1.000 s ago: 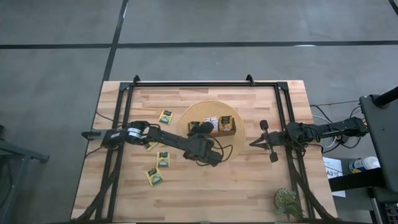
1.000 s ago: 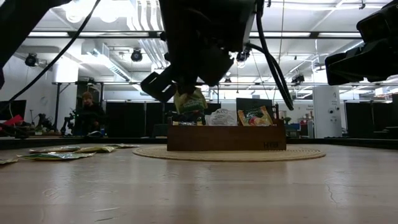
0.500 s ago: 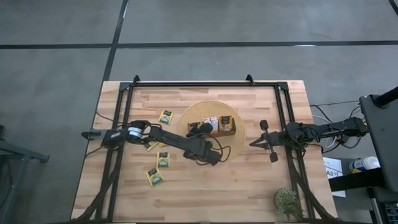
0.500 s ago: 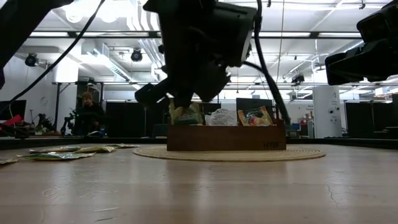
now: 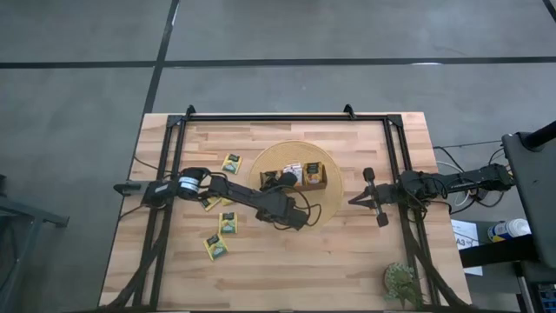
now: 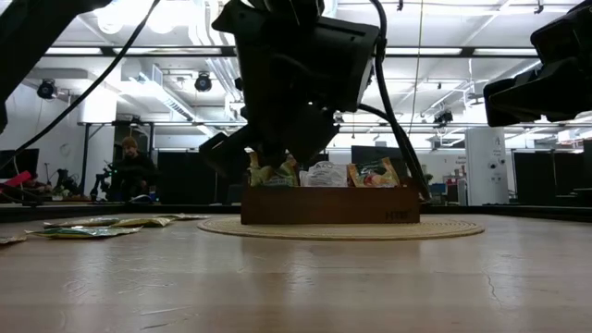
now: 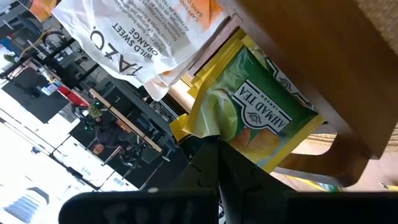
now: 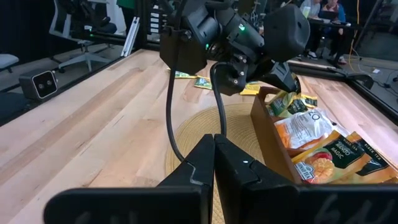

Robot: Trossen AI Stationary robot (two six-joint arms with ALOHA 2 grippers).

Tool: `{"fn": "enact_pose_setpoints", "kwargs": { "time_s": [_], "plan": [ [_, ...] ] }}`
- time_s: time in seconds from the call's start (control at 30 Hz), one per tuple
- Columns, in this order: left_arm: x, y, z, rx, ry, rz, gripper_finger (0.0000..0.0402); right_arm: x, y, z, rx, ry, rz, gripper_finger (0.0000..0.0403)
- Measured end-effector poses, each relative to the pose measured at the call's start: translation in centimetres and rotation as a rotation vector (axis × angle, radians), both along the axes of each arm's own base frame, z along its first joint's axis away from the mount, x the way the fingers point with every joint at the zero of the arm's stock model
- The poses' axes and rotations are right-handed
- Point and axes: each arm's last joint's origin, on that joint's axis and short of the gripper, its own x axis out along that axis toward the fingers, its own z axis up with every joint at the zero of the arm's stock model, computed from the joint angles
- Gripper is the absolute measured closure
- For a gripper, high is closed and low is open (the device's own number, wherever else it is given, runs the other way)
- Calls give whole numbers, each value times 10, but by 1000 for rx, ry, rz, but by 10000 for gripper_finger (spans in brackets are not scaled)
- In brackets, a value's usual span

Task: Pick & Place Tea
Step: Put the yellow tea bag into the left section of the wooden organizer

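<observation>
Wooden desk (image 5: 347, 252) fills mid frame in the high view, round woven mat (image 5: 295, 217) at centre, brown tray (image 5: 314, 183) on the mat. Left pincer (image 5: 280, 180) sits over the tray's left end, arm reaching in from frame left. Right pincer (image 5: 354, 199) at right of the mat, off it, fingers together, nothing held. Loose tea packets (image 5: 231, 163) lie left of the mat, four or so, upper to lower left. Small plant (image 5: 401, 282) at lower right corner.

Low view: left pincer (image 6: 270, 159) hangs dark at upper centre, tip down at the tray (image 6: 324, 205), clamped on a yellow-green packet (image 6: 268, 174) at the tray's left end. White packet (image 6: 326, 174) and orange one (image 6: 375, 173) stand in the tray to the right. Flat packets (image 6: 102, 225) on the desk (image 6: 305, 287) at left. Person (image 6: 131, 169) seated in the room, far left.

Left wrist view: fingers (image 7: 214, 168) pinch the corner of the yellow-green packet (image 7: 255, 121), which lies against the tray wall (image 7: 336, 81); white packet (image 7: 143, 31) upper left.

Right wrist view: right pincer (image 8: 214, 144) closed at bottom centre; left arm (image 8: 224, 37) at top over the tray (image 8: 270, 137), packets inside at right.
</observation>
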Motion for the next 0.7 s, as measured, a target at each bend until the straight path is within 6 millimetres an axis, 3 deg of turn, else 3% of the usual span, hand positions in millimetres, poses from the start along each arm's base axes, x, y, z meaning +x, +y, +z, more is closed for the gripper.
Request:
{"fn": "enact_pose_setpoints", "kwargs": {
  "time_s": [0.7],
  "plan": [
    [0, -2, 0, 8, 49, -37, 393, 0, 0, 0, 0, 0, 0, 394]
  ]
}}
